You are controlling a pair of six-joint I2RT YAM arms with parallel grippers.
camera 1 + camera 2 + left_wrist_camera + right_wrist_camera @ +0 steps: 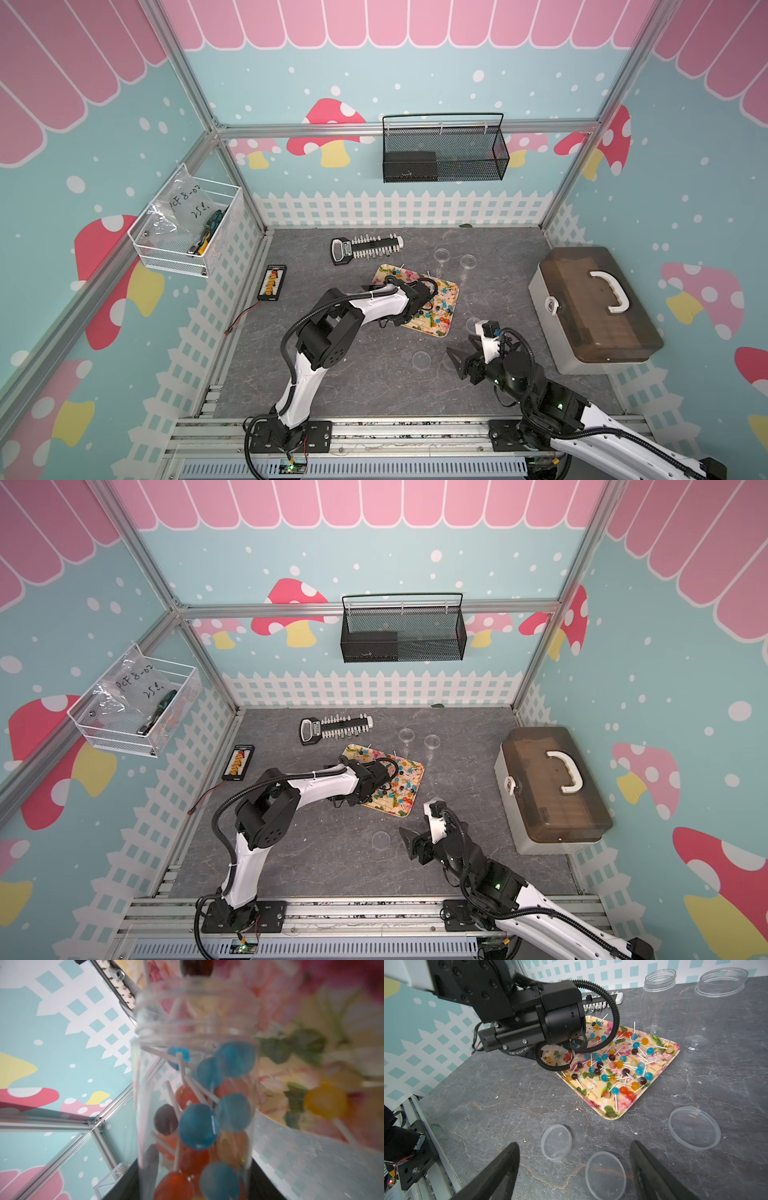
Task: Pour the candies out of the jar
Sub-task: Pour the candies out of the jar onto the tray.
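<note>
Left wrist view: left fingers (262,1186) clench a clear plastic jar (195,1028), tipped over the floral tray (610,1114) mid-counter (500,1105). Several round-headed lollipop candies (198,1126) are inside it, and many already lie spilled. Right fingers (500,1174) hang spread, empty.

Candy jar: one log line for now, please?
jar: left jaws shut on it, mouth toward tray | candies: many on tray, some in jar | right jaws: open, empty
</note>
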